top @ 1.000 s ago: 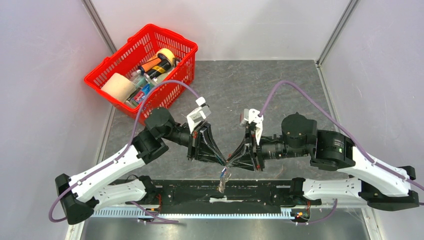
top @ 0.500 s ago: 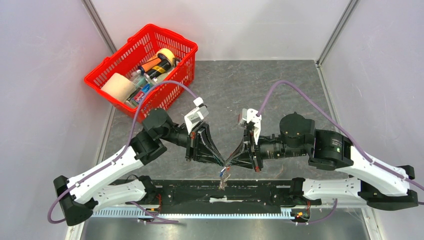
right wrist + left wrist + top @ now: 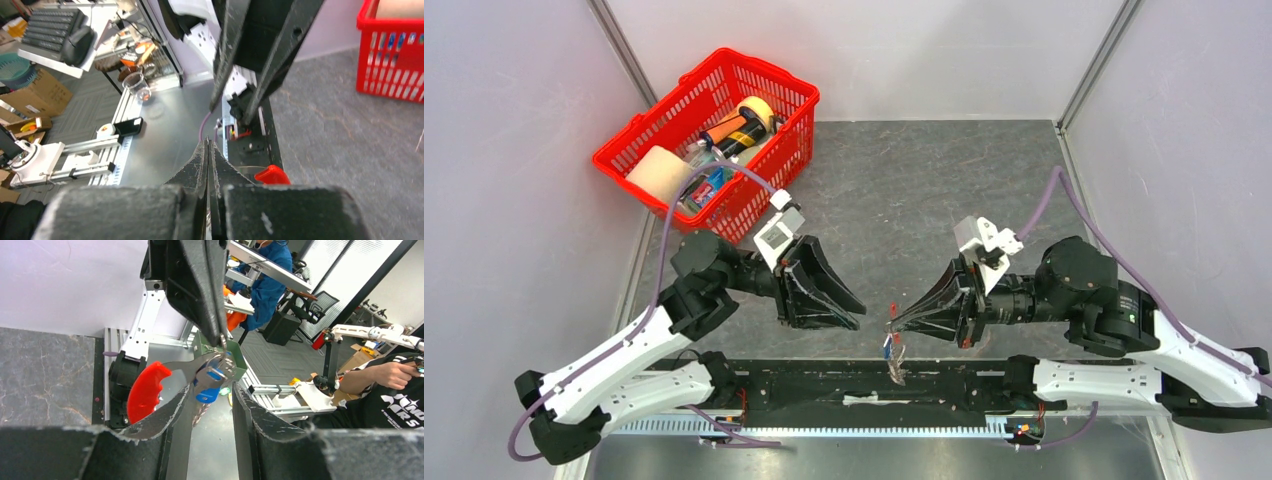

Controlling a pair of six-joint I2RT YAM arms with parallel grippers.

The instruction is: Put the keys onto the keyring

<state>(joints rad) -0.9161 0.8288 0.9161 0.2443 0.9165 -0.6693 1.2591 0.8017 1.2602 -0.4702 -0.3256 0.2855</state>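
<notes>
A red basket (image 3: 774, 160) at the grey stone-patterned table's (image 3: 904, 180) far left corner holds 1 cream roll (image 3: 659, 172) and 1 yellow tape roll (image 3: 757, 110).

Right gripper (image 3: 895, 322): points left, fingers pinched to a point, the keyring dangling from the tip.
Keyring (image 3: 896, 368): small silvery cluster, red speck on top, hanging above the black base rail (image 3: 964, 385) at the near edge.
Key (image 3: 886, 345): blue head, within that hanging cluster.
Left gripper (image 3: 860, 317): points right, tips slightly parted, near the cluster but apart from it.
Basket (image 3: 754, 195): red, far left on the grey table (image 3: 904, 190), holding a pale roll and a yellow tape roll.
</notes>
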